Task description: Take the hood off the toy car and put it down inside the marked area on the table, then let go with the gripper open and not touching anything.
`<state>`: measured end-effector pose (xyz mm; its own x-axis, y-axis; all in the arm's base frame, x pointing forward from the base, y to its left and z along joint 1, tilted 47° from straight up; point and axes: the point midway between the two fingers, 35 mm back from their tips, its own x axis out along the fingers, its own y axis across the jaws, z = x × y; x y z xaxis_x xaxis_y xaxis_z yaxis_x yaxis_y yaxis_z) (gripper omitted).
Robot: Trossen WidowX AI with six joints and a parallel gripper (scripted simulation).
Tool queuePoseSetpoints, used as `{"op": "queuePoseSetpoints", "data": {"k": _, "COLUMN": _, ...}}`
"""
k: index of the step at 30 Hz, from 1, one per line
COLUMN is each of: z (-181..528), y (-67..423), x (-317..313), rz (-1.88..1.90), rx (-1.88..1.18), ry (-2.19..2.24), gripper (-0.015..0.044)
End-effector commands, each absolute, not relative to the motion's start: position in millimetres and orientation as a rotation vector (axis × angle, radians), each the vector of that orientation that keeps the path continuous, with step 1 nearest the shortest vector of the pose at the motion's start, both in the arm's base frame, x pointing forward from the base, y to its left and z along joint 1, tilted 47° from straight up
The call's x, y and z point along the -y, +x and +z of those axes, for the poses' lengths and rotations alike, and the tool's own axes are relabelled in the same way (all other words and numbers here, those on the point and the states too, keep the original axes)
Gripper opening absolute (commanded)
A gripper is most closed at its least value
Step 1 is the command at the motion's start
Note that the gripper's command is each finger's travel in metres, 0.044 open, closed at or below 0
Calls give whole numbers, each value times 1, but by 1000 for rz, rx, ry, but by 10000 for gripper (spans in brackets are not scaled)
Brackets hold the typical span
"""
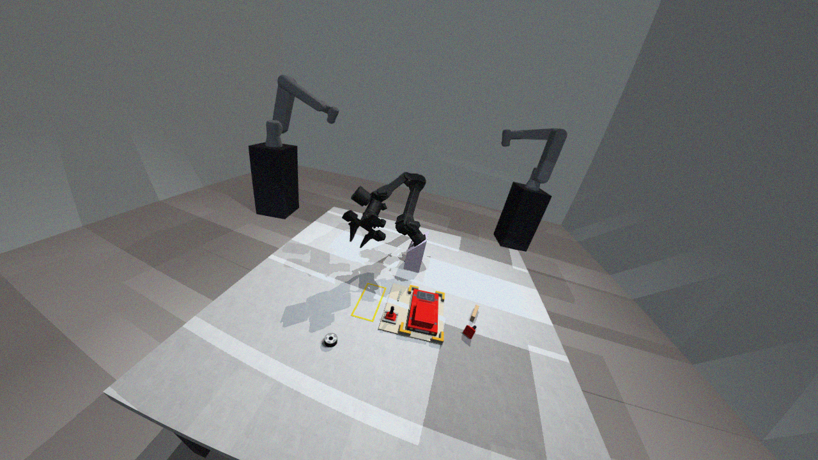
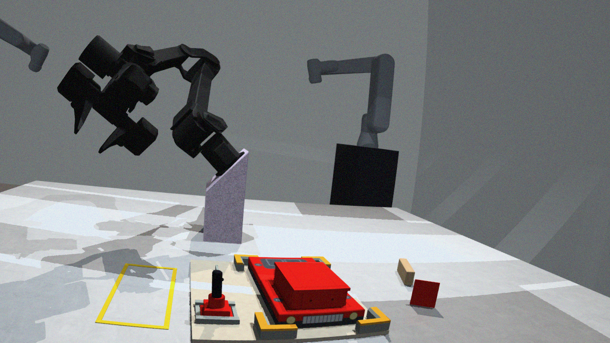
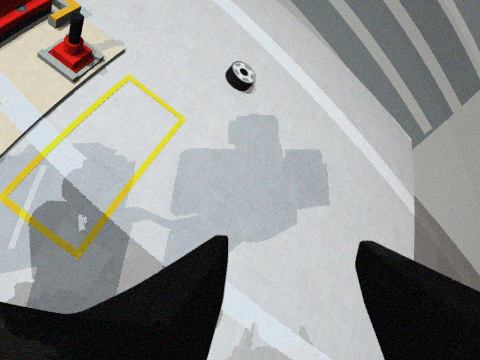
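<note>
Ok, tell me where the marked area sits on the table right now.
The yellow-outlined marked area lies flat on the table, in the exterior view just left of the tan board holding the red toy car, with nothing inside it.

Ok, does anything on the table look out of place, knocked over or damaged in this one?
Nothing looks damaged or spilled. The toy car sits squarely between its orange corner brackets on the board. Only loose bits stand out: a small black-and-white ring lying alone near the yellow marked area, and a tan block and red cube beside the board.
</note>
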<state>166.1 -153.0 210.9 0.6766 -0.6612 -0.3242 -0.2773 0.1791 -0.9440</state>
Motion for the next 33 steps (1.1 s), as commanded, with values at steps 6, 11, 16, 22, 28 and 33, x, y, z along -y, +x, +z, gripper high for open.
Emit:
{"op": "queuePoseSetpoints", "data": {"k": 6, "z": 203, "y": 180, "x": 154, "rz": -275, "rx": -880, "ry": -1256, "gripper": 377}}
{"op": "queuePoseSetpoints", "data": {"k": 11, "z": 193, "y": 198, "x": 154, "rz": -233, "rx": -930, "ry": -1099, "gripper": 440}}
{"op": "queuePoseSetpoints", "data": {"k": 16, "z": 181, "y": 216, "x": 153, "rz": -204, "rx": -992, "ry": -956, "gripper": 440}}
{"op": "queuePoseSetpoints", "data": {"k": 22, "z": 164, "y": 238, "x": 148, "rz": -184, "rx": -1079, "ry": -808, "gripper": 440}}
{"op": "queuePoseSetpoints", "data": {"k": 28, "z": 143, "y": 260, "x": 141, "rz": -177, "rx": -1176, "ry": -693, "gripper": 440}}
{"op": "queuePoseSetpoints", "data": {"k": 33, "z": 122, "y": 279, "x": 128, "rz": -178, "rx": -1250, "ry": -607, "gripper": 440}}
